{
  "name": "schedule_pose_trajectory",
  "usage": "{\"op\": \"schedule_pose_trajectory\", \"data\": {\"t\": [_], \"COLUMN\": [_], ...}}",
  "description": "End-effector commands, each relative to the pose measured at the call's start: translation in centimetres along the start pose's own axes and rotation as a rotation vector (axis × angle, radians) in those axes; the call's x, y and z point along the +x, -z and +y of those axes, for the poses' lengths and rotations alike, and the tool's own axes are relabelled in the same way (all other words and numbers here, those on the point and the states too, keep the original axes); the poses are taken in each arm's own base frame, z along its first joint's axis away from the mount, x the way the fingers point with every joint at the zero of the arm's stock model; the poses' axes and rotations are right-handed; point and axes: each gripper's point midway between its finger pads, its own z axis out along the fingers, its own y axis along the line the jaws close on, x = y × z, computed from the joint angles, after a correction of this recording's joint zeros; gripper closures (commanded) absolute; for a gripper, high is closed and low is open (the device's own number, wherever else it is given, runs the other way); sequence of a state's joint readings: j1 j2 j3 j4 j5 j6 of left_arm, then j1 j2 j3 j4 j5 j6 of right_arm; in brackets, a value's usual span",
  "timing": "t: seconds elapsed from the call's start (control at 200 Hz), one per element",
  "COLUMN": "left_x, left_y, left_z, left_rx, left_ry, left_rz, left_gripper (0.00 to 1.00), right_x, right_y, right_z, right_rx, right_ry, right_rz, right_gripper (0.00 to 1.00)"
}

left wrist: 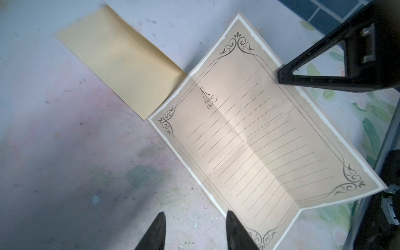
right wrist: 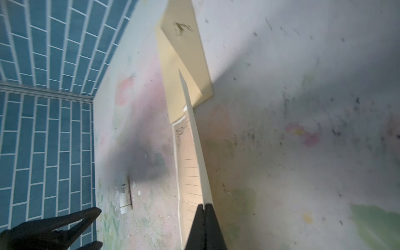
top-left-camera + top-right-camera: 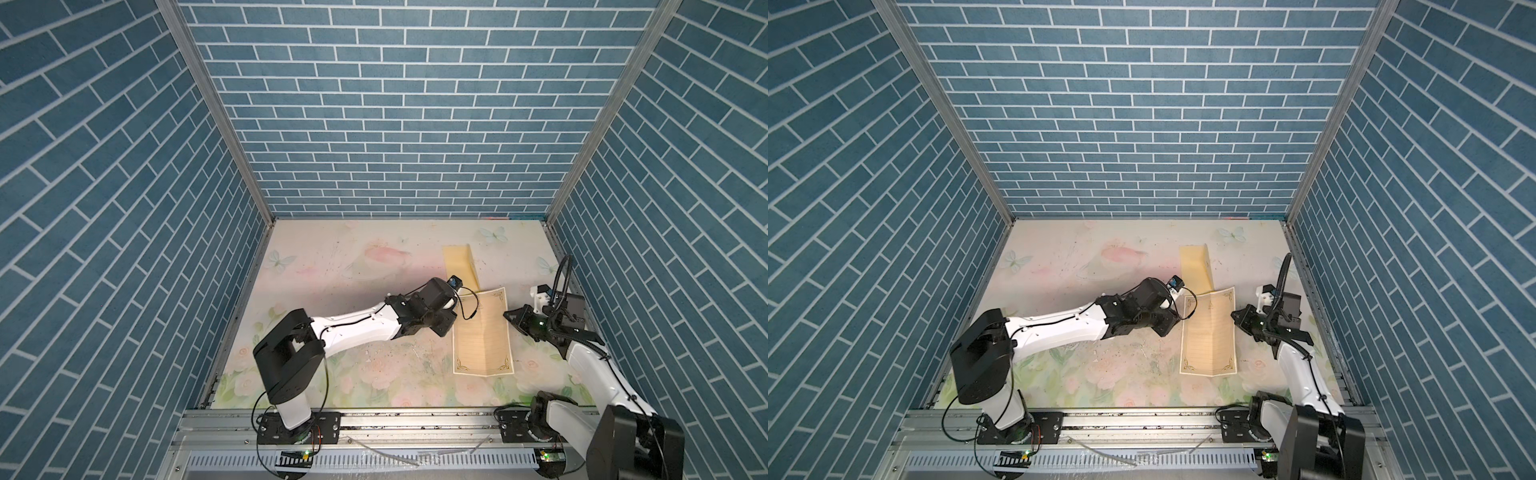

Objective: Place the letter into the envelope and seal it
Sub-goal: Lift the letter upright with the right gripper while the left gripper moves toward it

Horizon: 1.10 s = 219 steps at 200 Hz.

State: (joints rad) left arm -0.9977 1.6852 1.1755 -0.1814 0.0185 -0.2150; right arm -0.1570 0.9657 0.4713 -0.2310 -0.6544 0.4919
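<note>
The letter [image 3: 484, 332] [image 3: 1210, 332], a tan sheet with a scrollwork border, lies unfolded and creased at the right of the table. My right gripper [image 3: 509, 314] [image 2: 204, 205] is shut on the letter's right long edge and holds that edge [image 2: 194, 134] raised off the table. It also shows in the left wrist view as a black finger [image 1: 287, 75]. The plain yellow envelope [image 3: 459, 266] [image 1: 121, 67] lies just beyond the letter, its flap [image 2: 186, 54] lifted. My left gripper [image 3: 449, 324] [image 1: 195, 214] hovers open at the letter's left edge with nothing between its fingers.
Blue brick walls [image 3: 395, 124] close in the back and both sides. A metal rail [image 3: 415, 419] runs along the front edge. The floral tabletop [image 3: 332, 270] is scuffed. A small white glue stick shows near the left arm.
</note>
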Motion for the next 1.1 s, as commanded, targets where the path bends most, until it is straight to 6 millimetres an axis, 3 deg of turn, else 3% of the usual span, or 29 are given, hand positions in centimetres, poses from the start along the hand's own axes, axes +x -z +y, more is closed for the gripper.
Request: {"op": "schedule_pose_trajectory", "data": {"t": [0.0, 0.23, 0.475, 0.805, 1.09], "left_x": [0.0, -1.8, -3.5, -5.9, -7.0], "left_y": [1.6, 5.3, 9.2, 15.0, 18.3], "left_z": [2.0, 3.2, 4.4, 5.5, 6.1], "left_rx": [-0.057, -0.087, -0.104, -0.131, -0.093], "left_ry": [-0.019, -0.097, -0.179, -0.323, -0.391], "left_rz": [-0.027, -0.147, -0.243, -0.384, -0.479], "left_gripper": [0.47, 0.37, 0.2, 0.0, 0.0], "right_x": [-0.6, -2.6, -3.5, -0.9, 2.1], "right_y": [1.3, 4.1, 4.9, 3.4, 3.0], "right_z": [2.9, 8.3, 14.2, 22.3, 24.9], "right_rx": [-0.105, -0.236, -0.353, -0.485, -0.579], "right_ry": [0.082, 0.239, 0.435, 0.846, 1.104], "right_rz": [-0.056, -0.154, -0.162, -0.009, 0.058], "right_gripper": [1.0, 1.0, 1.0, 1.0, 1.0]}}
